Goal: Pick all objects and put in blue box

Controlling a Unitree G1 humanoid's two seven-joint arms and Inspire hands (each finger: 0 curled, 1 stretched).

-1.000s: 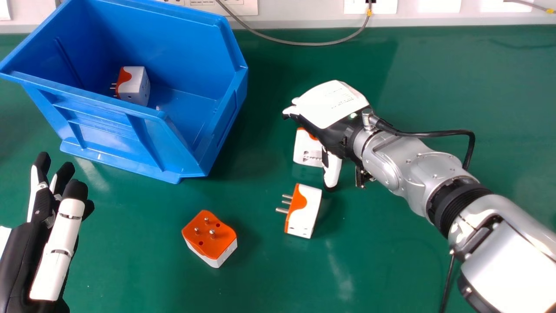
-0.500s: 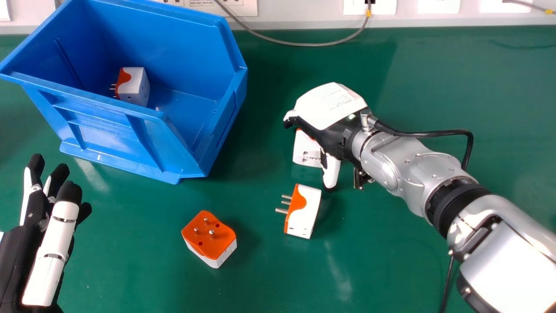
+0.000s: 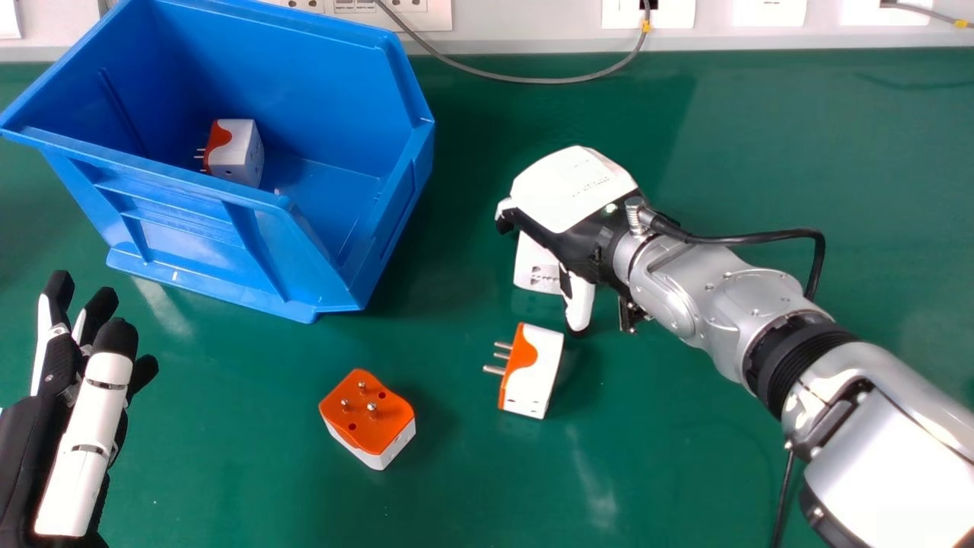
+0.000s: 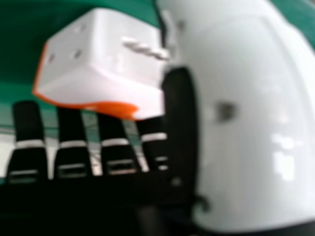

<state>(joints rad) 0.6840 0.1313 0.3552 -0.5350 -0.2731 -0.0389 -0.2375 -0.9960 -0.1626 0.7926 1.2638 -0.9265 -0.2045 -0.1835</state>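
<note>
In the head view, my right hand [image 3: 572, 190] is over a white and orange plug adapter [image 3: 536, 268], covering part of it. From the right hand view, this adapter [image 4: 113, 61] lies between the hand's straight fingers and thumb [image 4: 251, 128], not gripped. A second adapter [image 3: 534, 371] lies nearer on the table with its pins pointing left. Left of it, a third adapter [image 3: 368, 415] has its orange face and pins upward. The blue box [image 3: 205, 221] holds another adapter [image 3: 240, 152]. My left hand [image 3: 85, 434] is open and empty at the left edge.
The green table [image 3: 685, 472] runs back to a pale wall with sockets [image 3: 647, 14]. A grey cable [image 3: 533, 79] loops over the table's back edge. A black cable [image 3: 761, 238] runs along the right arm.
My right hand has shifted slightly toward the robot and left, covering the orange part of the adapter beneath it. My left hand has drifted a little to the left. The adapters stay put.
</note>
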